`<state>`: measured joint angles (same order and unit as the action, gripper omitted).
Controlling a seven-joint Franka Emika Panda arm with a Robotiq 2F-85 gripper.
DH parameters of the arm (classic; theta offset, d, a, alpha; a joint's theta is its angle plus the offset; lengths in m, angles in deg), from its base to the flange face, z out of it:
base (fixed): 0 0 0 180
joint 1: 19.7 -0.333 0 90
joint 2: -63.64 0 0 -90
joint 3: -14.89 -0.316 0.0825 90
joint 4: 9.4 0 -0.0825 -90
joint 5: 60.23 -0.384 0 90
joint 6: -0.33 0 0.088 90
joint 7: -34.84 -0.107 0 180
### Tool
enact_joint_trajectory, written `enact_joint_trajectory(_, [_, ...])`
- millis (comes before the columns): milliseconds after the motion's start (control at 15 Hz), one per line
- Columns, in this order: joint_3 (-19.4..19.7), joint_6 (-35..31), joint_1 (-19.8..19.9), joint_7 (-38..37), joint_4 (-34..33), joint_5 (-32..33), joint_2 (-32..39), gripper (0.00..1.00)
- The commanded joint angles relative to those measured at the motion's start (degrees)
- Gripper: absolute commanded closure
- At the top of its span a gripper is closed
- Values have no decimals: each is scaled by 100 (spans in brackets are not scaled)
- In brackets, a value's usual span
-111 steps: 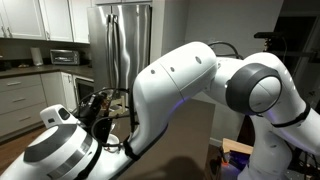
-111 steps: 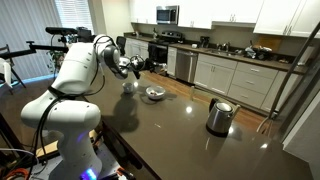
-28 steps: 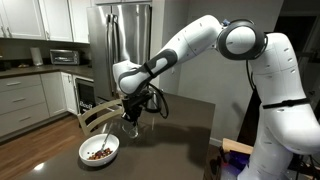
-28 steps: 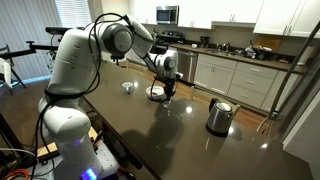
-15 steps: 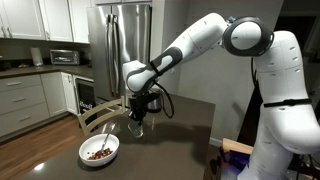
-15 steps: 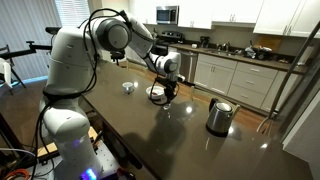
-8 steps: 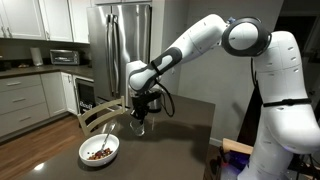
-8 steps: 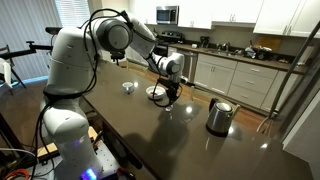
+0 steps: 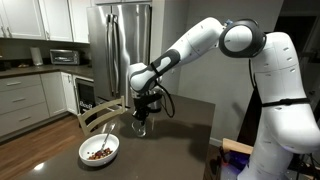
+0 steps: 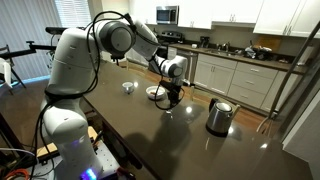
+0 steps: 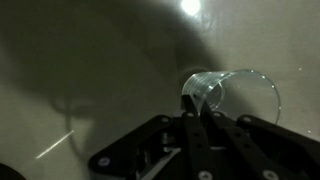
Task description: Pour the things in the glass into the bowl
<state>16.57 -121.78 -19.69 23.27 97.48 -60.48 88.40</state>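
The white bowl [image 9: 86, 155] stands near the table's front corner, with the reddish-brown bits [image 9: 98, 153] lying inside it. A pale utensil [image 9: 97, 122] leans on its rim. The bowl also shows in an exterior view [image 10: 156, 93]. My gripper [image 9: 141, 116] is to the right of the bowl and shut on the rim of the clear glass [image 9: 140, 127], which hangs upright at or just above the table. In the wrist view the fingers pinch the near wall of the glass [image 11: 240, 95], and my gripper [image 11: 192, 100] has its jaws close together. The glass looks empty.
A steel kettle [image 10: 219, 116] with a black handle stands further along the dark table [image 10: 150, 140]. A small cup [image 10: 127, 87] sits beyond the bowl. Kitchen counters and a fridge [image 9: 125, 45] lie behind the table.
My gripper has carried the glass sideways away from the bowl and much lower. The bits lie in the bowl throughout.
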Motion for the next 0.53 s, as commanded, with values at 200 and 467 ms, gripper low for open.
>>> enact_joint_trajectory(200, [-8,64,70,205,-184,-160,127,68])
enact_joint_trajectory(467, [23,99,33,120,-130,-102,101,50])
